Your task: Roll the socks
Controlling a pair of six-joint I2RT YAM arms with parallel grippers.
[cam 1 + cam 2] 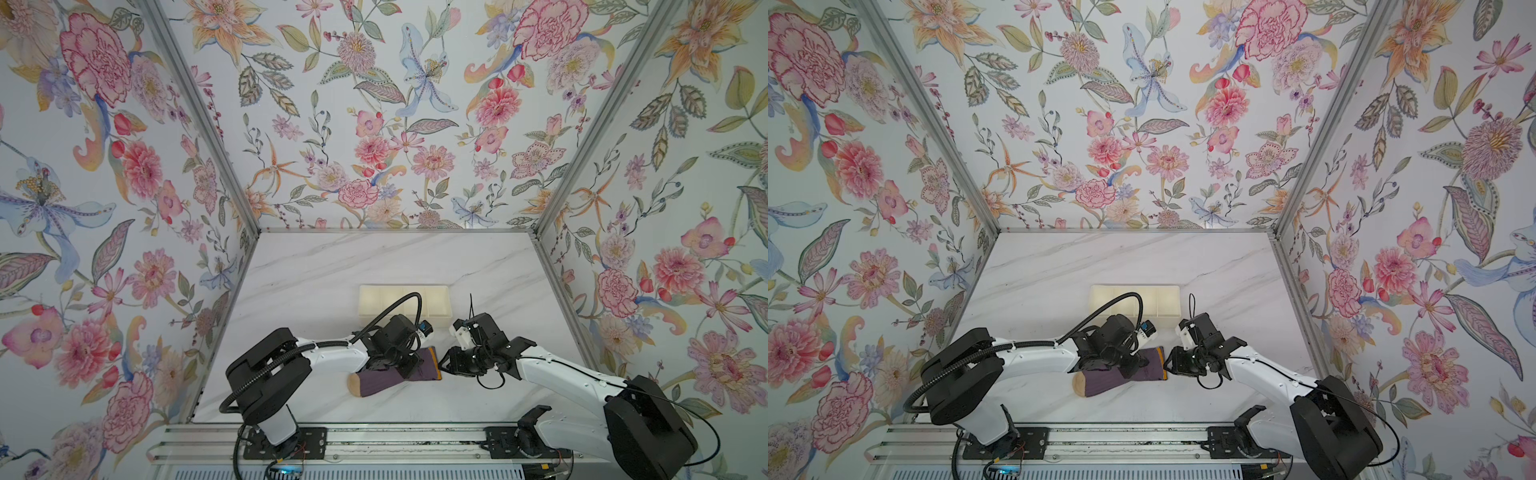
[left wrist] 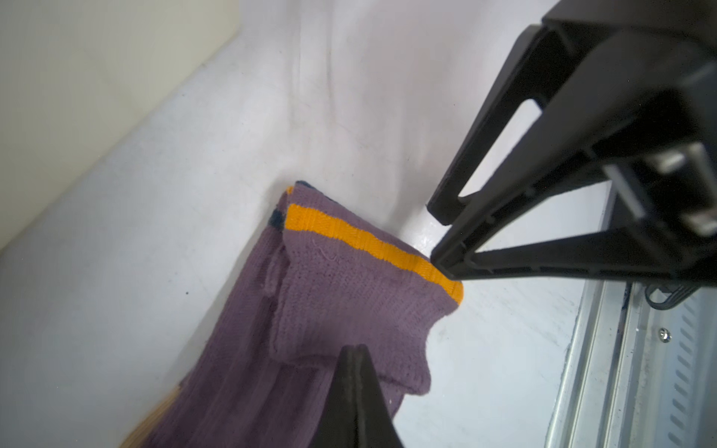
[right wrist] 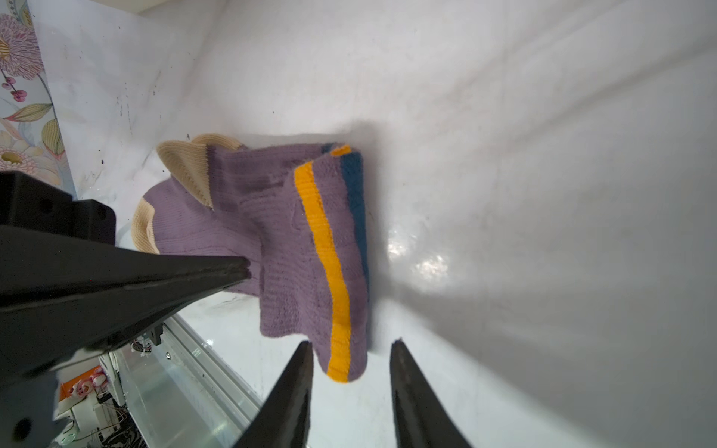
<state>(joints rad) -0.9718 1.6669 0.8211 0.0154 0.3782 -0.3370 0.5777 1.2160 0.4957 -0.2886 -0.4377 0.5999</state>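
Observation:
The socks [image 1: 384, 378] lie flat in the middle of the table, dark purple with a tan toe [image 1: 353, 384] toward the left and an orange and navy striped cuff [image 3: 329, 248] toward the right. The cuff end is folded back over the leg. My left gripper [image 2: 355, 349] is shut, pinching purple fabric at the edge of that fold. Its closed tips [image 3: 246, 269] meet the gathered cloth. My right gripper [image 3: 352, 347] stands open just right of the socks, with the orange-striped cuff corner [image 3: 341, 368] between its fingertips.
A cream compartment tray [image 1: 405, 300] sits just behind both grippers. Floral walls enclose the marble table [image 1: 332, 266] on three sides. A metal rail [image 1: 374, 440] with the arm bases runs along the front edge.

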